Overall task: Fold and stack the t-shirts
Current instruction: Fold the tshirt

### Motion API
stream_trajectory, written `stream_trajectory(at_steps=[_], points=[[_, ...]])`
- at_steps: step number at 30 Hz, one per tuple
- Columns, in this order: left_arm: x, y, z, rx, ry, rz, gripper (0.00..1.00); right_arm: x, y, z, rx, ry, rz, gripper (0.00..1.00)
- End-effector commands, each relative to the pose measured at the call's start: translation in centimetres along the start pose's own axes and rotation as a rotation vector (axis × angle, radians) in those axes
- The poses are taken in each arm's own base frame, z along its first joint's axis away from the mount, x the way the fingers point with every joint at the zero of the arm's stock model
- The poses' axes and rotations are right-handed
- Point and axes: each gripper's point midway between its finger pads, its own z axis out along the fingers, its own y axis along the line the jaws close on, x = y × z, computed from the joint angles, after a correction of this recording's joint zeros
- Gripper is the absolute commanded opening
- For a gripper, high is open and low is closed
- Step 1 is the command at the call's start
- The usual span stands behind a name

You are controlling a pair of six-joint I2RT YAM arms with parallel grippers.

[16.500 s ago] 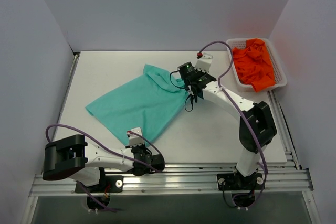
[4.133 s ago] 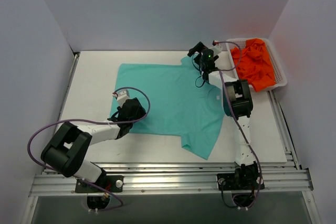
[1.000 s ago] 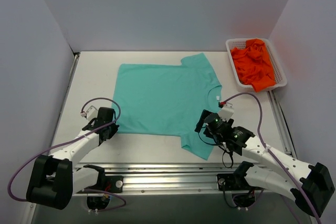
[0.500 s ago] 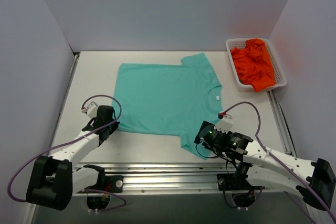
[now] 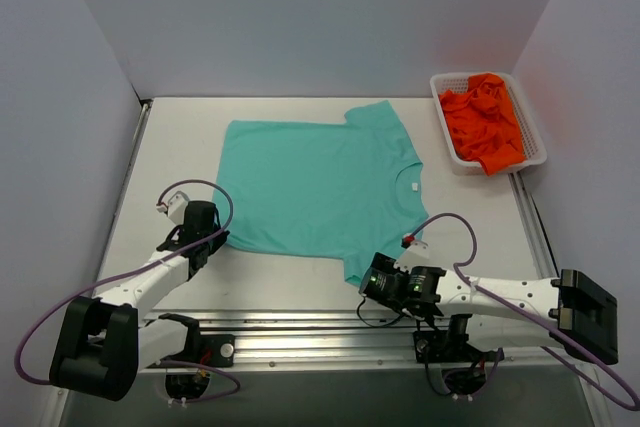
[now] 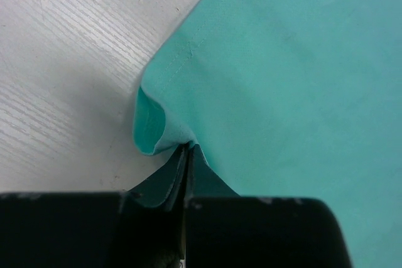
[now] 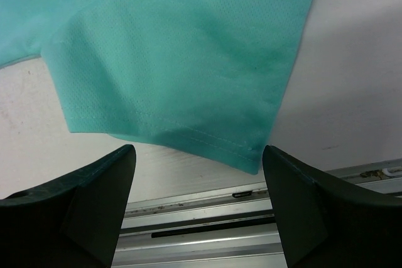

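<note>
A teal-green t-shirt lies spread flat on the white table, its collar toward the right. My left gripper sits at the shirt's near left hem corner. In the left wrist view it is shut on a pinched, curled fold of that teal cloth. Low at the table's front edge, my right gripper points at the near sleeve. In the right wrist view its fingers stand wide apart on either side of the sleeve hem, with nothing between them. Orange t-shirts are bunched at the back right.
The orange shirts lie in a white slatted basket by the right wall. The metal rail runs along the front edge, just under the right gripper and also seen in the right wrist view. Grey walls close in on both sides.
My right arm has swung toward the front edge to the near sleeve, its fingers opened wide. The left gripper stays shut on the hem corner and has barely moved.
</note>
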Motion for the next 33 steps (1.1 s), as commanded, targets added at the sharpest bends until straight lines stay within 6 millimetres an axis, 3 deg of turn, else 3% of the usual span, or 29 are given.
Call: stream_trajectory(at_steps=[1,24,30,33], points=[[-0.7,-1.2,0.0,0.050,-0.026,0.003,0.02,-0.4,-0.7,0.6,0.039,-0.051,0.023,0.78],[-1.2,-1.2,-0.3,0.060,-0.054,-0.009,0.02,1.1,-0.7,2.6,0.080,-0.037,-0.042,0.77],[-1.2,-1.2,-0.3,0.058,-0.057,-0.006,0.02,0.7,-1.1,1.7,0.099,-0.042,-0.066,0.52],[-1.2,-1.1,-0.2,0.056,-0.057,-0.004,0.02,0.7,-0.9,1.3,0.099,-0.049,-0.073,0.33]])
